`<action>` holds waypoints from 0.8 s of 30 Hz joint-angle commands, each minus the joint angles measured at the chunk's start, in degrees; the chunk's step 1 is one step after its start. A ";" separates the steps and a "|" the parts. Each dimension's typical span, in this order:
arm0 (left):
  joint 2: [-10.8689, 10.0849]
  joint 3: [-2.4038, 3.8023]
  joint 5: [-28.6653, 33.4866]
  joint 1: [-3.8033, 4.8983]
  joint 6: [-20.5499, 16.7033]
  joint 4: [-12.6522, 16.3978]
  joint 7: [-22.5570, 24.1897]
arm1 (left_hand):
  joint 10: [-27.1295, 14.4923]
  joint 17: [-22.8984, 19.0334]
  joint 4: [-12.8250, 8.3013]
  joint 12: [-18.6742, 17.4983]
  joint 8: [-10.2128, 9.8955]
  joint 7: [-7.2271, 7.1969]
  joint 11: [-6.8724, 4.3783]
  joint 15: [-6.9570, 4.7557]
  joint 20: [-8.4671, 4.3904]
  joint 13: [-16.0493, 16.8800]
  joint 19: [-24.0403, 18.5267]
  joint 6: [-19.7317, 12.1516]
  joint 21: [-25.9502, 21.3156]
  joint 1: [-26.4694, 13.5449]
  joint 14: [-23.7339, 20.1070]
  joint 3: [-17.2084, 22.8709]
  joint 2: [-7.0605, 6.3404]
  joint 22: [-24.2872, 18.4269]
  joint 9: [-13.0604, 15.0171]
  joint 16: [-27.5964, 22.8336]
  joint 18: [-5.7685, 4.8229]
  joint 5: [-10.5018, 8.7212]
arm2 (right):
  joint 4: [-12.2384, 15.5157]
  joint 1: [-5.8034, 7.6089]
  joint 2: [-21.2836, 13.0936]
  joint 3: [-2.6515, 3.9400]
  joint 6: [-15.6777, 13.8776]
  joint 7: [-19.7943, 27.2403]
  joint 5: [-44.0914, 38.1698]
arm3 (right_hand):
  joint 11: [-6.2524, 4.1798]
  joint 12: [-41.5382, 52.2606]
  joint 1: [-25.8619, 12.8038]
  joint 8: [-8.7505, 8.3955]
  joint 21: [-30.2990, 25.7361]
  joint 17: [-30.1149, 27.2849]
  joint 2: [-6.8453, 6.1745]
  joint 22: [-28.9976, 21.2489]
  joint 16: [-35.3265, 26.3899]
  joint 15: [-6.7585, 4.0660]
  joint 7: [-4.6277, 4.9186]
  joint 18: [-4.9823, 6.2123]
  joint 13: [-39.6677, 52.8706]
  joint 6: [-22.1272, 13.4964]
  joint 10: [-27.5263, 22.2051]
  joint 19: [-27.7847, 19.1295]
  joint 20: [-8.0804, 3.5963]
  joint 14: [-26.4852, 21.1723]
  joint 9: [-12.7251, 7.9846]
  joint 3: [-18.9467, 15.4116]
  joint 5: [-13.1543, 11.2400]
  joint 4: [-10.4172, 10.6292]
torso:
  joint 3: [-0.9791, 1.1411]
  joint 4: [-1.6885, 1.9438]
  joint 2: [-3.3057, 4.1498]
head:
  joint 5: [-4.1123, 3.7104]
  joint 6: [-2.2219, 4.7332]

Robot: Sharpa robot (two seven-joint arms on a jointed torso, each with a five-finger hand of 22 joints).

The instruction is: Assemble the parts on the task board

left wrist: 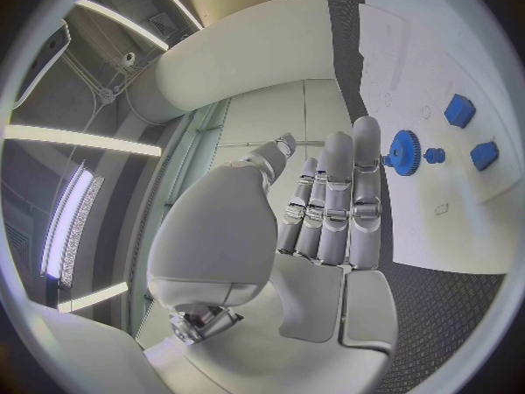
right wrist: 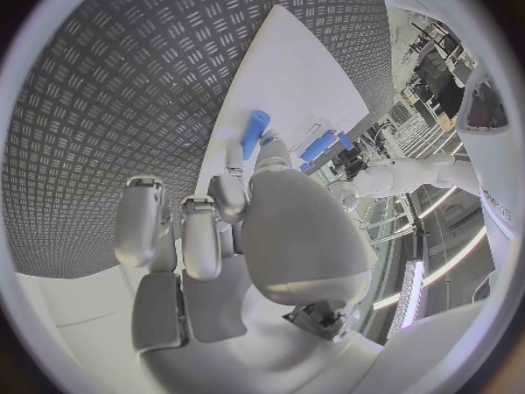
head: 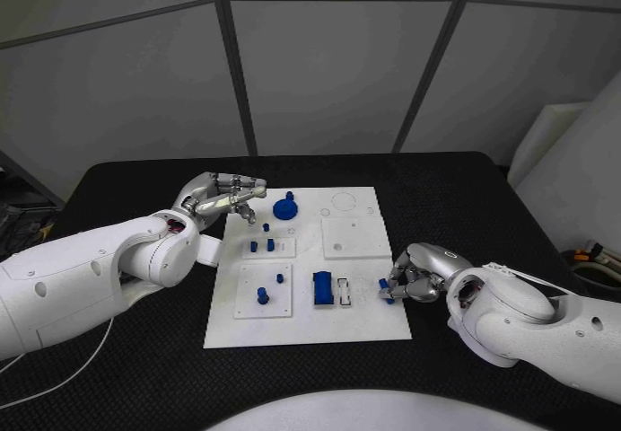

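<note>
One blue peg (right wrist: 254, 134) (upright in the head view) pinched by right hand (head: 416, 274).

white task board (head: 308, 328), blue parts (head: 322, 288), black table (head: 143, 377)

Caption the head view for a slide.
Right robot hand pinches a small blue peg at the white plastic task board's edge; left robot hand hovers near the blue gear.

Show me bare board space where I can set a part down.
The board's near strip, below the blue block, is bare. So is the raised square plate at the far right. It is crowded around the gear by the left robot hand.
</note>
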 commanded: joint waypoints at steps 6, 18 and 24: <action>-0.12 0.04 0.14 0.02 0.59 0.05 0.54 | -0.47 -0.05 0.06 0.40 0.19 0.13 -0.07 -0.18 0.04 -0.08 0.43 0.00 -0.20 -0.12 -0.40 -0.35 0.41 -0.06 -0.07 0.29 -1.01 0.14 | -0.80 -0.34 1.02 -0.29 8.00 -2.80 -4.34 | -0.77 -0.46 6.70 -0.50 -0.34 8.07 1.48 0.50 -0.10 -0.47 -0.30 0.12 -0.10 0.65 -0.24 0.10 -0.50 4.47 0.40 1.74 -1.46 -3.00 | 0.00 0.00 -0.04 | 0.30 -0.16; -0.19 0.04 0.14 -0.05 0.74 0.01 0.43 | -0.53 -0.10 0.08 0.44 0.20 0.13 -0.06 -0.18 0.05 -0.10 0.44 -0.02 -0.23 -0.12 -0.42 -0.38 0.43 -0.07 -0.07 0.33 -1.01 0.14 | -0.47 -0.39 1.80 -0.32 9.45 -5.61 -10.03 | -0.85 -1.07 10.52 -1.00 -0.36 8.23 2.71 0.67 -0.09 -0.49 -0.34 0.07 -0.17 0.98 -0.44 0.20 -0.59 4.49 0.81 4.46 -4.30 -4.39 | 0.00 -0.09 -0.12 | 0.47 -0.01; -0.19 0.04 0.14 -0.11 0.75 -0.01 0.41 | -0.53 -0.10 0.08 0.44 0.20 0.13 -0.06 -0.18 0.05 -0.10 0.44 -0.02 -0.23 -0.12 -0.42 -0.38 0.43 -0.07 -0.07 0.33 -1.01 0.14 | 0.89 -0.38 0.98 -0.31 5.52 -6.13 -7.91 | -1.02 -1.10 10.07 -1.35 -0.18 8.44 2.56 0.95 0.00 -0.63 -0.53 0.01 -0.03 1.07 -0.27 0.43 -0.72 4.54 1.00 5.84 1.27 -3.11 | -0.03 -0.04 -0.10 | 0.37 0.16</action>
